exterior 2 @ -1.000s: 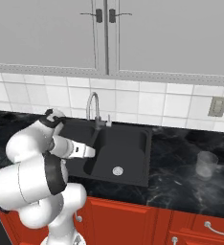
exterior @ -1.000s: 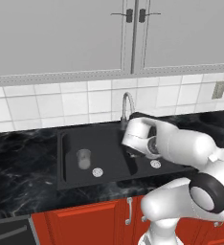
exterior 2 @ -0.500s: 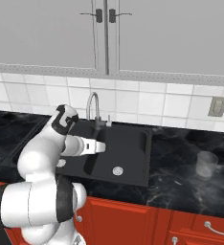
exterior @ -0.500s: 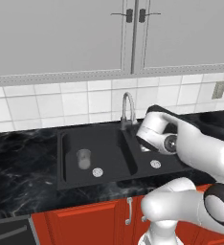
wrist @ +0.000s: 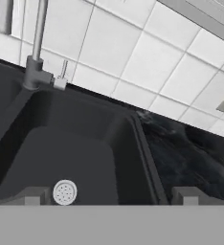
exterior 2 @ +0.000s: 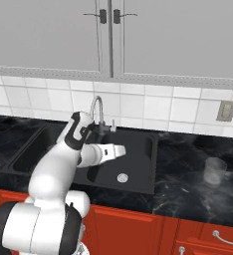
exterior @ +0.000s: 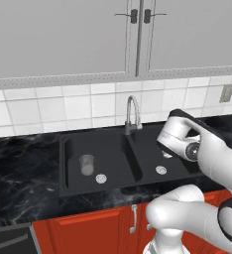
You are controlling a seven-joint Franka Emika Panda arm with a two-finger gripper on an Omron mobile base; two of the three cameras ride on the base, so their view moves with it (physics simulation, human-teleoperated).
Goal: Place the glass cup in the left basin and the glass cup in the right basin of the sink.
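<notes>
Standing in the left basin (exterior: 113, 149) of the sink (exterior: 63, 163), one glass cup (exterior: 87, 164) is seen, so half the job looks done. The other glass cup (exterior 2: 214, 171) is seen on the worktop (exterior 2: 188, 184), near its right edge. The hand (exterior 2: 119, 149) is held wide and empty over the right basin (exterior 2: 136, 164), which has no cup yet.

The white arm rises from the base, bends at a raised elbow and reaches forward and down, its wrist turned sideways, with the gripper (wrist: 111, 195) spread wide and holding nothing, both dark finger tips (wrist: 32, 195) standing well apart.
</notes>
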